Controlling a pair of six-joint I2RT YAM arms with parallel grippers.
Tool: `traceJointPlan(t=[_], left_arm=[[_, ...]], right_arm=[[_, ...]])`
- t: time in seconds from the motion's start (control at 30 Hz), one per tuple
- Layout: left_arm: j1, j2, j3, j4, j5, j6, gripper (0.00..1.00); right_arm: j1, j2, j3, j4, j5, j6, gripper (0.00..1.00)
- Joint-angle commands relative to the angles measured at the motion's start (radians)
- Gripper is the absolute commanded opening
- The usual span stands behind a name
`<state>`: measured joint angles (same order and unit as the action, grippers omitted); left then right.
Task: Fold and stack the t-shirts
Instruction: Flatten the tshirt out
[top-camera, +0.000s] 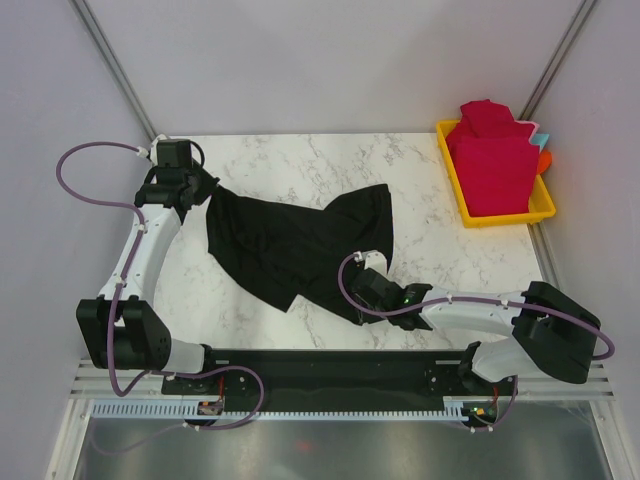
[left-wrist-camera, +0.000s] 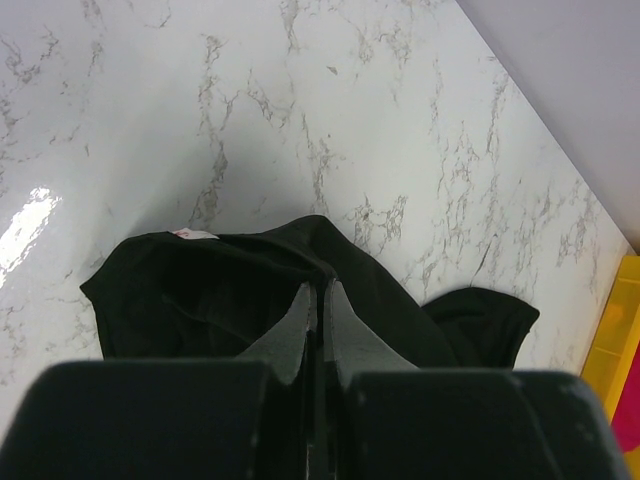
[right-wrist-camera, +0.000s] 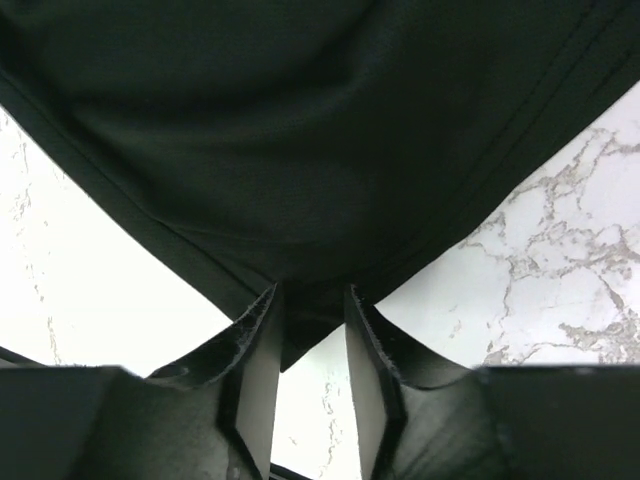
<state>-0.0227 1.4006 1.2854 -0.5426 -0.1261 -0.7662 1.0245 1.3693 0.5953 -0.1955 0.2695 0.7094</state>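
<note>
Slippage at the right gripper (right-wrist-camera: 312, 295), about to nip just a hem corner at five o'clock, could drop the mid-table black t-shirt (top-camera: 290, 245) (left gripper (left-wrist-camera: 320, 290) clamps its ten o'clock edge).

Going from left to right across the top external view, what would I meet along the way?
left gripper → black t-shirt → tray holding the red t-shirts
</note>
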Motion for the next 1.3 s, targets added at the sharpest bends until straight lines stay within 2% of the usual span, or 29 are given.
traceJointPlan(t=[0.0, 0.03, 0.07, 0.17, 0.2, 0.23, 0.43, 0.63, 0.73, 0.87, 1.1, 1.27], left_arm=[[0.007, -0.020, -0.006, 0.035, 0.019, -0.015, 0.02], [0.007, -0.020, -0.008, 0.035, 0.019, -0.016, 0.02], [0.007, -0.022, -0.008, 0.035, 0.020, -0.016, 0.02], [0.007, -0.026, -0.014, 0.038, 0.020, -0.016, 0.02], [0.007, -0.026, -0.014, 0.038, 0.020, -0.019, 0.02], [0.007, -0.028, -0.015, 0.038, 0.019, -0.019, 0.02], [0.007, -0.015, -0.021, 0.043, 0.019, -0.019, 0.02], [0.007, 0.021, -0.017, 0.041, 0.002, -0.015, 0.02], [0.015, 0.031, -0.012, 0.041, 0.014, -0.021, 0.02], [0.021, 0.023, 0.000, 0.040, 0.025, -0.016, 0.02], [0.021, -0.087, -0.001, 0.010, 0.052, 0.007, 0.02], [0.020, -0.302, -0.021, -0.029, 0.111, 0.028, 0.02]], right_arm=[[-0.001, -0.007, -0.020, -0.016, 0.017, 0.012, 0.34], [-0.001, -0.015, -0.022, -0.013, 0.020, 0.013, 0.26], [-0.001, -0.021, -0.022, -0.013, 0.026, 0.015, 0.22], [-0.001, -0.052, -0.002, -0.030, 0.062, 0.010, 0.17], [-0.001, -0.056, 0.011, -0.038, 0.074, 0.006, 0.11], [-0.001, -0.058, 0.024, -0.070, 0.109, 0.001, 0.01], [-0.072, -0.067, 0.142, -0.133, 0.198, -0.060, 0.00], [-0.315, -0.171, 0.213, -0.125, 0.247, -0.106, 0.00], [-0.384, -0.252, 0.192, -0.082, 0.330, -0.103, 0.00], [-0.423, -0.375, 0.066, 0.008, 0.421, -0.084, 0.00], [-0.466, -0.652, 0.008, 0.036, 0.445, -0.091, 0.00], [-0.465, -0.802, 0.014, 0.024, 0.451, -0.113, 0.00]])
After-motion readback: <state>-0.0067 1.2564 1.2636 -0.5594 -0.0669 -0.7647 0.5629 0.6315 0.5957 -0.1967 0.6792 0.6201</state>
